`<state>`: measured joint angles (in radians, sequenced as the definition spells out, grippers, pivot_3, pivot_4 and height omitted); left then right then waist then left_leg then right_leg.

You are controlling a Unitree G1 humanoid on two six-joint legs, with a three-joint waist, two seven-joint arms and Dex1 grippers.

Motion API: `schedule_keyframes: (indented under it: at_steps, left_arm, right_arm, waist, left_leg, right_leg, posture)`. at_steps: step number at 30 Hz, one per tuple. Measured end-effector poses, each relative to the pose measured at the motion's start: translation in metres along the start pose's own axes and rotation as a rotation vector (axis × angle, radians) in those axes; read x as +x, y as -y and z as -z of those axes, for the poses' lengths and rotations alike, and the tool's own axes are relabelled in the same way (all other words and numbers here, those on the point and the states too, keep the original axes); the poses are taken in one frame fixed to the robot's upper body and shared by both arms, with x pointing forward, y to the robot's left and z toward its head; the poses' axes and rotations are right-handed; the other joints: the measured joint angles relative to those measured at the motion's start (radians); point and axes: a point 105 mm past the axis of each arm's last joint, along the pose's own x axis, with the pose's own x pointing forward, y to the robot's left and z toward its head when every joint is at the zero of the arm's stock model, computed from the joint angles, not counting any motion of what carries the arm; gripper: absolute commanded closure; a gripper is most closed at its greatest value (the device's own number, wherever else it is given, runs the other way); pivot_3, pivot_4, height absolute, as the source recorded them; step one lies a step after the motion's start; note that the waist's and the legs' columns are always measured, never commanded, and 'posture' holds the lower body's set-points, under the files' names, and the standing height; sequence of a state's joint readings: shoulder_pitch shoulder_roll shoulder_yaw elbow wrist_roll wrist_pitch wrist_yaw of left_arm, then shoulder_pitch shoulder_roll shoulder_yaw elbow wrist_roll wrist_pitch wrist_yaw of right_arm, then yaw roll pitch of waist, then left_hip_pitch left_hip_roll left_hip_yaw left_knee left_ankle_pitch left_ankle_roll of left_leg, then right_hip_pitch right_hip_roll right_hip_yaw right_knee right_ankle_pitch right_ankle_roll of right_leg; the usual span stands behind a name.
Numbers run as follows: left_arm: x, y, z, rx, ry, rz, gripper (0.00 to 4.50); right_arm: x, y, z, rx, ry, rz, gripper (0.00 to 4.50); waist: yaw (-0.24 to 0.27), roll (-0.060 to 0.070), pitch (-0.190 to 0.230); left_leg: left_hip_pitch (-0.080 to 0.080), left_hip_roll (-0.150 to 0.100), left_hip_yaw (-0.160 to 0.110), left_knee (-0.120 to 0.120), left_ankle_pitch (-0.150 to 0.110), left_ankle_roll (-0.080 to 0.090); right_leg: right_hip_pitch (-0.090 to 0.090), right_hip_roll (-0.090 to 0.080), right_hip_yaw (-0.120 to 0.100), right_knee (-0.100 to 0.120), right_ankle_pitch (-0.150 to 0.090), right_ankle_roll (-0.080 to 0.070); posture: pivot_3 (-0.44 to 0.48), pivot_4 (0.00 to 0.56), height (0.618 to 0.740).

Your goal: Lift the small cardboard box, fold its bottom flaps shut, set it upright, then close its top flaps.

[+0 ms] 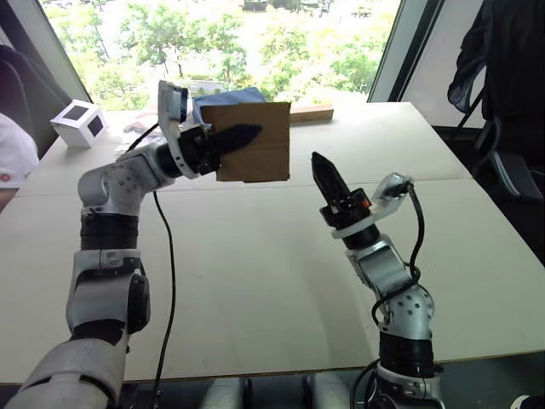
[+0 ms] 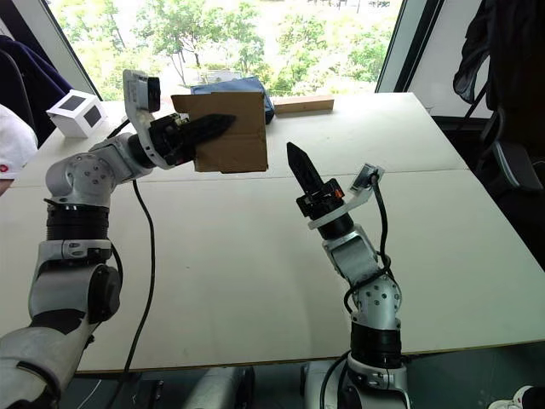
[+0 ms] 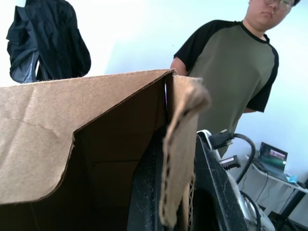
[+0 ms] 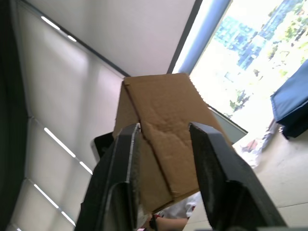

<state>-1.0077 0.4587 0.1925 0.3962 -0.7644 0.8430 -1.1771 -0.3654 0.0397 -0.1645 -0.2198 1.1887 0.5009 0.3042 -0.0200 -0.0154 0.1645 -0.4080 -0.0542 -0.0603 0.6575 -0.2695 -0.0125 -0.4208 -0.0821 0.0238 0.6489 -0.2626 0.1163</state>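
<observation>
One small plain brown corrugated cardboard box (image 1: 252,141) hangs above the surface's far-left part, one wall pinched by your left jaws (image 1: 240,136). Expect it light, thin-walled, easily creased; hold near folds. Its inside looks empty. Your right jaws (image 1: 322,173), parted and holding nothing, wait just below it.

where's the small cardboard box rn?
In the head views the small cardboard box is in the air over the table's far left part, pinched by the left gripper. The open right gripper points up just below and right of it.
</observation>
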Motion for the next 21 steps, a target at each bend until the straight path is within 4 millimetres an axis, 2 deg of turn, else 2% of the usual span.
schedule_keyframes:
  at_steps: [1, 10, 18, 21]
  left_arm:
    - [0.000, 0.000, 0.000, -0.001, 0.001, 0.001, 4.50]
    - [0.000, 0.000, 0.000, -0.007, 0.004, 0.003, 4.50]
    - [-0.001, 0.000, 0.000, -0.008, 0.002, 0.002, 4.50]
    - [-0.001, 0.001, 0.007, -0.004, -0.074, 0.000, 4.50]
  right_arm:
    - [0.001, 0.001, 0.001, -0.008, -0.001, 0.006, 4.44]
    - [0.015, -0.012, 0.025, -0.070, -0.111, -0.063, 4.44]
    - [0.015, -0.011, 0.026, -0.120, -0.122, -0.068, 4.44]
    - [0.007, -0.007, 0.018, -0.146, -0.128, -0.047, 4.44]
  waist:
    - [0.000, 0.000, 0.000]
    - [0.000, 0.000, 0.000]
    - [0.000, 0.000, 0.000]
    - [0.002, 0.000, 0.000]
  left_leg:
    - [0.000, 0.000, 0.000, 0.000, 0.000, 0.000]
    - [0.000, 0.000, 0.000, 0.000, 0.000, 0.000]
    - [0.000, 0.000, 0.000, 0.000, 0.000, 0.000]
    - [0.000, 0.000, 0.000, 0.000, 0.000, 0.000]
  right_leg:
    - [0.000, 0.000, 0.000, 0.000, 0.000, 0.000]
    - [0.000, 0.000, 0.000, 0.000, 0.000, 0.000]
    - [0.000, 0.000, 0.000, 0.000, 0.000, 0.000]
    - [0.000, 0.000, 0.000, 0.000, 0.000, 0.000]
  posture:
    - [0.000, 0.150, 0.740]
    - [0.000, 0.150, 0.740]
    - [0.000, 0.150, 0.740]
    - [0.000, 0.150, 0.740]
